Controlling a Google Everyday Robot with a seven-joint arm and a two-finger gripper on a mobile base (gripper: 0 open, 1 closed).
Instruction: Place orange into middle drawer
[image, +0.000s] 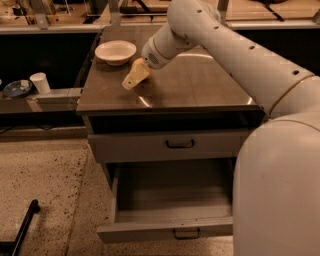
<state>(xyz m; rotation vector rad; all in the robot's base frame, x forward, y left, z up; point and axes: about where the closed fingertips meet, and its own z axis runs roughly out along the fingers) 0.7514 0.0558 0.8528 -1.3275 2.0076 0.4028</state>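
Reaching across the cabinet's dark countertop (200, 87), the robot's single arm brings the gripper (128, 85) down over the left part, just in front and to the right of the white bowl (115, 51). The gripper shows as one pale yellow wedge, sloping down and to the left, its tip at or just above the surface. Whether it is open, closed or already grasping cannot be told from this view.

The orange (136, 62) shows only as a small orange patch at the upper edge of the wedge, close to the wrist and between gripper and bowl. Most of it is hidden. It therefore lies up and back from the gripper's tip, toward the bowl. Whether it rests on the countertop behind the gripper or sits inside it cannot be told. The fruit is round, so its orientation should not affect the grasp.

Below the countertop, the upper drawer (170, 145) is shut. The middle drawer (165, 231) stands pulled well out toward the camera, its grey floor exposed. The transfer from the left part of the countertop would thus run forward and down, clearing the countertop's front edge.

The task is judged to be at the pick-up stage, with placement not yet done. A paper cup (40, 82) stands on a lower ledge to the left.
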